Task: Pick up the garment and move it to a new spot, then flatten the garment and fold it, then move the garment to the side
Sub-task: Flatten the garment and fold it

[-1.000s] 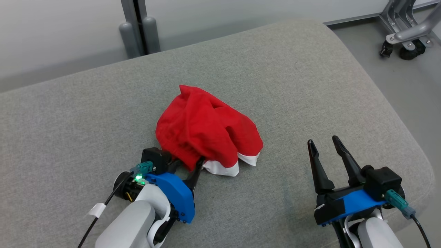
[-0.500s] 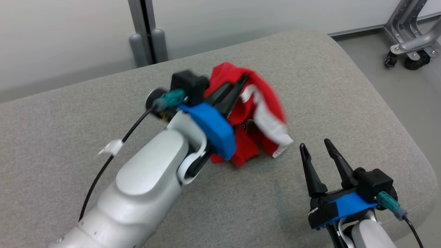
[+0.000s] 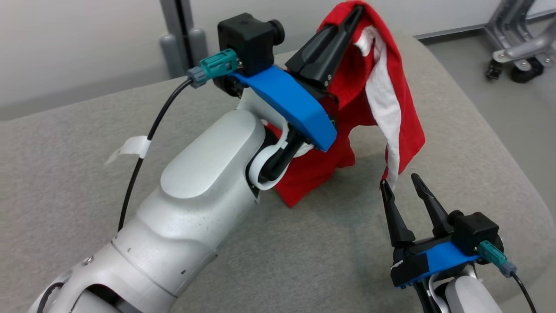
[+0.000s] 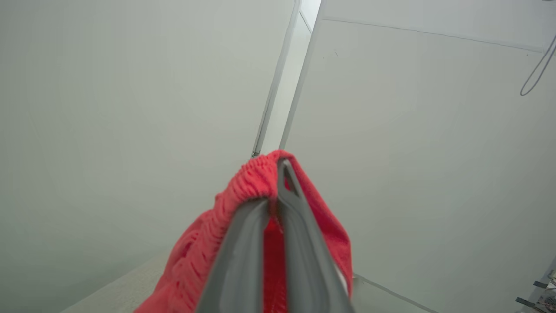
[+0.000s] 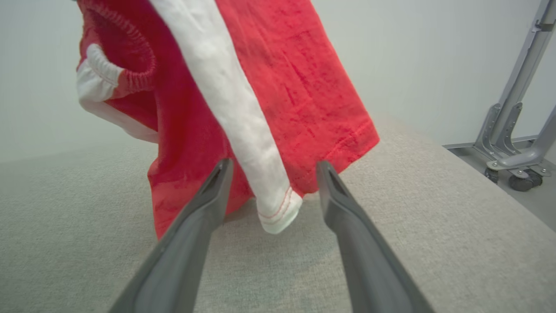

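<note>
I'm holding the red garment (image 3: 410,126) up in the air with the left gripper (image 3: 357,11), fingers pressed together and pinching the elastic waistband (image 4: 254,171) (clearest in the left wrist view). The rest is hanging down over the grey cushion (image 3: 65,174), and I can't tell whether the hem is touching it. The right gripper (image 3: 398,180) is sitting low on the right, fingers spread wide and empty, with the white stripe (image 3: 384,100) dangling just beyond its tips.
</note>
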Motion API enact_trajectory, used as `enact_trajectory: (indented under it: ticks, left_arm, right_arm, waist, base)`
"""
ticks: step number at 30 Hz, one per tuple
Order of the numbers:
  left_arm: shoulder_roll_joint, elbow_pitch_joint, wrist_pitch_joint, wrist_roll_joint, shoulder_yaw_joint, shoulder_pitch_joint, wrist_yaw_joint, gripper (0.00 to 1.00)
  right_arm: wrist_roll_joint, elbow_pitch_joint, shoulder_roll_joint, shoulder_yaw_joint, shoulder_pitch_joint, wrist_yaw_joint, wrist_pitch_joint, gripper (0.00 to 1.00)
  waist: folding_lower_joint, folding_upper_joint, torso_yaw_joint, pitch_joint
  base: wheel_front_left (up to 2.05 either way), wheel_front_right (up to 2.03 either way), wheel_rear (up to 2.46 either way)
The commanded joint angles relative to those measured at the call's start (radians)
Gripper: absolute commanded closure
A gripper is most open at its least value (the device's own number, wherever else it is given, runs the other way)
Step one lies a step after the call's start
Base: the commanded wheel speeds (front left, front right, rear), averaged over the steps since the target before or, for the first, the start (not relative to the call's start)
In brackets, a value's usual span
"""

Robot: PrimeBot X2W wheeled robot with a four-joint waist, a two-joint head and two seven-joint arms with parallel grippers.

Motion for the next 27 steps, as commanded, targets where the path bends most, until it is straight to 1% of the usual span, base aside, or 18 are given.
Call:
enact_trajectory:
  ticks: [1,3,5,7,9,11,15,20,24,27]
  left_arm:
    - [0.004,0.018,-0.003,0.001,0.002,0.014,0.000,1.00]
    - [0.012,0.064,0.021,-0.012,-0.010,0.045,0.009,1.00]
    - [0.025,0.104,0.069,-0.045,-0.015,0.084,0.017,1.00]
    - [0.041,0.126,0.107,-0.086,-0.001,0.127,0.029,1.00]
    - [0.055,0.130,0.150,-0.115,-0.006,0.178,0.040,1.00]
    - [0.081,0.120,0.190,-0.131,-0.017,0.224,0.048,1.00]
    - [0.129,0.072,0.272,-0.164,-0.037,0.302,0.065,1.00]
    - [0.197,-0.006,0.337,-0.152,-0.067,0.364,0.117,1.00]
    - [0.264,-0.043,0.350,-0.110,-0.090,0.394,0.178,1.00]
    - [0.301,-0.056,0.351,-0.098,-0.087,0.417,0.226,1.00]
  right_arm:
    - [-0.005,-0.007,-0.003,0.001,-0.010,0.000,-0.003,0.00]
    - [-0.009,-0.010,-0.004,-0.005,-0.013,0.000,-0.003,0.00]
    - [-0.015,-0.014,-0.003,-0.010,-0.016,0.000,-0.003,0.00]
    - [-0.023,-0.015,-0.003,-0.012,-0.018,0.000,-0.003,0.00]
    - [-0.030,-0.013,-0.004,-0.019,-0.018,0.000,-0.003,0.00]
    - [-0.035,-0.010,-0.004,-0.022,-0.018,0.000,-0.003,0.00]
    - [-0.044,-0.006,-0.004,-0.020,-0.022,0.000,-0.003,0.00]
    - [-0.046,-0.001,-0.004,-0.014,-0.023,0.000,-0.003,0.00]
    - [-0.041,0.004,-0.004,-0.006,-0.028,0.000,-0.003,0.00]
    - [-0.039,0.005,-0.004,-0.006,-0.028,0.000,-0.003,0.00]
  waist:
    - [-0.0001,-0.0001,0.029,0.020]
    - [-0.0001,-0.0001,0.067,0.030]
    - [-0.0001,-0.0001,0.106,0.038]
    - [-0.0001,-0.0001,0.145,0.042]
    - [-0.0001,-0.0001,0.184,0.043]
    - [-0.0001,-0.0001,0.220,0.041]
    - [-0.0001,-0.0001,0.278,0.034]
    - [-0.0001,-0.0001,0.316,0.028]
    - [-0.0001,-0.0001,0.320,0.021]
    - [-0.0001,-0.0001,0.312,0.014]
  base:
    - [0.00,0.00,0.00]
    - [0.00,0.00,0.00]
    - [0.00,0.00,0.00]
    - [0.00,0.00,0.00]
    - [0.00,0.00,0.00]
    - [0.00,0.00,0.00]
    - [0.00,0.00,0.00]
    - [0.00,0.00,0.00]
    - [0.00,0.00,0.00]
    - [0.00,0.00,0.00]
